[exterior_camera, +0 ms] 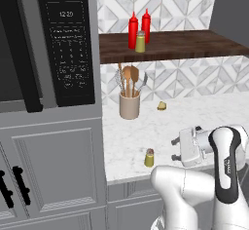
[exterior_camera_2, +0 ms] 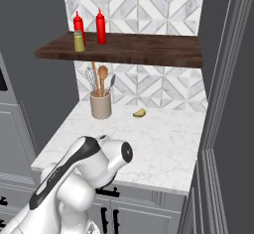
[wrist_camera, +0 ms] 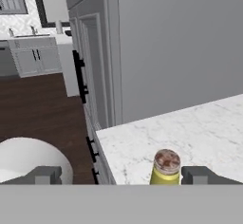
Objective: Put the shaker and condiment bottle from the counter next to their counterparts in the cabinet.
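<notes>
On the counter (exterior_camera: 146, 131): white stone look with thin grey lines, flat and wide, over grey doors.
Shaker (exterior_camera: 149, 158): small round tube, olive-yellow, with a brown cap. It stands upright near the front edge of the counter, just beside my gripper (exterior_camera: 175, 148).
My jaws: spread wide, holding nothing. From my hand camera, the shaker (wrist_camera: 165, 168) stands between my two dark tips (wrist_camera: 198, 174), nearer the one on that picture's right side. I cannot tell if one tip touches it.
Cabinet shelf (exterior_camera: 185, 46): long dark brown wood board with a thick front edge, up on the tiled wall.
On the shelf: two slim red bottles (exterior_camera: 133, 30) with pointy tops stand close together, and one more olive-yellow shaker (exterior_camera: 140, 42) stands just in front of them.
Crock (exterior_camera: 129, 105): round beige pot at the back of the counter. It holds wooden spoons (exterior_camera: 130, 78) and metal tools, standing up.
Small yellow thing (exterior_camera: 162, 105): a lumpy bit lying near the crock; too small to tell what it is.
Wall: white and grey tiles in diamond shapes.
</notes>
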Robot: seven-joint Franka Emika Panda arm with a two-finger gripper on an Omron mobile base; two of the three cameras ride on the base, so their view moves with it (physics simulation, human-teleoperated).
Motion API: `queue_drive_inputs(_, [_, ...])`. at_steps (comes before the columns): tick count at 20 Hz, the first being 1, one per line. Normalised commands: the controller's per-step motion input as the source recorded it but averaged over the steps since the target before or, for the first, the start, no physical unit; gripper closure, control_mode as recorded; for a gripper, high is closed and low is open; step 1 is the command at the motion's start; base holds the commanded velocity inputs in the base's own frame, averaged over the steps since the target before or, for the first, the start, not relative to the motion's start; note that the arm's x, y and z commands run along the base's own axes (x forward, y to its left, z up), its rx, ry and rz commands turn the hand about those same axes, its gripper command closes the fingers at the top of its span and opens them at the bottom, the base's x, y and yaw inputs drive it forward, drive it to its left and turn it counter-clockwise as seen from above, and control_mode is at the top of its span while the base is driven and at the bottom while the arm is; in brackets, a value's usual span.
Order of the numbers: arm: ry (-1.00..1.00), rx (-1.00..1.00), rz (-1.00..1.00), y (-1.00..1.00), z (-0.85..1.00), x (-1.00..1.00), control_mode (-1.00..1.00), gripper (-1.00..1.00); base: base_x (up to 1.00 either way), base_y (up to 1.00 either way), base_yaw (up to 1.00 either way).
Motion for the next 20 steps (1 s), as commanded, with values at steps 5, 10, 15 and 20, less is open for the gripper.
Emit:
queue_drive_inputs(5, [0.00,0.00,0.00,0.04,-0.27,0.20,-1.00,-1.00,0.00,0.00,0.00])
queue_drive_inputs(10, [-0.01,0.00,0.00,0.01,-0.42,0.33,-1.00,-1.00,0.00,0.00,0.00])
queue_drive_inputs(15, [-0.05,0.00,0.00,0.13,-0.43,0.23,-1.00,-1.00,0.00,0.00,0.00])
queue_drive_inputs(20, [-0.04,0.00,0.02,0.31,-0.35,0.00,-1.00,-1.00,0.00,0.00,0.00])
